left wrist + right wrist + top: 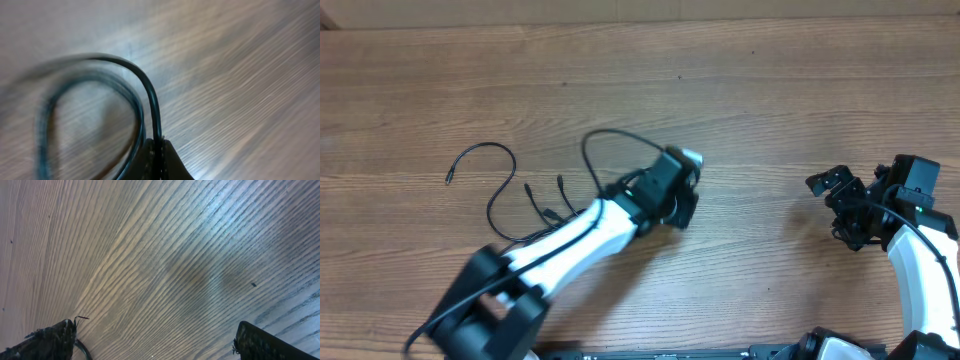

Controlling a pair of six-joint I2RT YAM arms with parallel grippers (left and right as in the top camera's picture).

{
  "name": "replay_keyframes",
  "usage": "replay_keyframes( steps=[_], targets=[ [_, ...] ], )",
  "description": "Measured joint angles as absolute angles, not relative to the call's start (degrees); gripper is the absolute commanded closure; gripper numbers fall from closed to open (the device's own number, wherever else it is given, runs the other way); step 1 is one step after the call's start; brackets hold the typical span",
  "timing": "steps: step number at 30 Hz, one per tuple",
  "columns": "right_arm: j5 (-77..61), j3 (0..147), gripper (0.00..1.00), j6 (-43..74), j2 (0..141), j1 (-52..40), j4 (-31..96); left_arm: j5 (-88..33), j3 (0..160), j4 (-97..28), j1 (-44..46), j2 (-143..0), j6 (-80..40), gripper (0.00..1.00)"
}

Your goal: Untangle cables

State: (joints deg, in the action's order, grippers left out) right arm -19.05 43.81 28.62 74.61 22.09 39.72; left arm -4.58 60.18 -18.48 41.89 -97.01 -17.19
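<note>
Left tool [158,150]: pressed together, pinching one strand of the cables [155,110] where a loop rises off the wood. The rest of the bunch lies loose in the left half of the table [770,90], its plugs [450,179] fanned toward the left edge. Right tool [845,205]: spread, holding nothing, near the right edge. My judgement: these cords are light, limp and thin, and they will drag their neighbours. I should grip mid-strand, clear of crossings, never at the plugs.
</note>
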Motion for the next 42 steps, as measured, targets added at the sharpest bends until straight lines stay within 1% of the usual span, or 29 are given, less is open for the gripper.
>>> replay_keyframes(
  steps=[4, 8, 11, 17, 26, 32, 37, 39, 42],
  targets=[
    [-18.85, 43.81, 0.0, 28.08, 74.61, 22.09, 39.66, -6.85, 67.42, -22.76, 38.85, -87.9, -18.52, 0.96],
    [-18.68, 43.81, 0.02, 27.79, 74.61, 22.09, 39.66, -7.79, 72.42, -23.86, 37.01, -78.11, -19.16, 0.96],
    [-18.63, 43.81, 0.04, 27.29, 74.61, 22.11, 39.66, -8.21, 73.73, -23.86, 36.32, -71.83, -19.18, 0.96],
    [-19.75, 43.81, 0.04, 25.56, 74.61, 22.09, 39.05, -6.96, 73.89, -24.47, 34.3, -61.52, -18.7, 0.96],
    [-21.65, 43.81, 0.04, 24.12, 74.61, 22.09, 39.44, 4.69, 73.89, -25.21, 33.69, -51.29, -15.86, 0.96],
    [-22.13, 43.81, 0.04, 23.86, 74.61, 22.09, 39.7, 11.29, 73.89, -23.46, 33.69, -50.41, -12.95, 0.95],
    [-23.0, 43.81, 0.04, 22.76, 74.61, 22.09, 39.66, 21.06, 73.89, -21.26, 33.69, -50.48, -10.44, 0.96],
    [-23.99, 43.81, 0.04, 21.3, 74.61, 22.11, 39.68, 25.36, 73.89, -21.21, 33.69, -50.46, -10.07, 0.96],
    [-26.48, 43.81, 0.04, 18.59, 74.61, 22.11, 39.46, 28.64, 73.89, -21.23, 33.69, -50.48, -9.82, 0.96]
  ],
)
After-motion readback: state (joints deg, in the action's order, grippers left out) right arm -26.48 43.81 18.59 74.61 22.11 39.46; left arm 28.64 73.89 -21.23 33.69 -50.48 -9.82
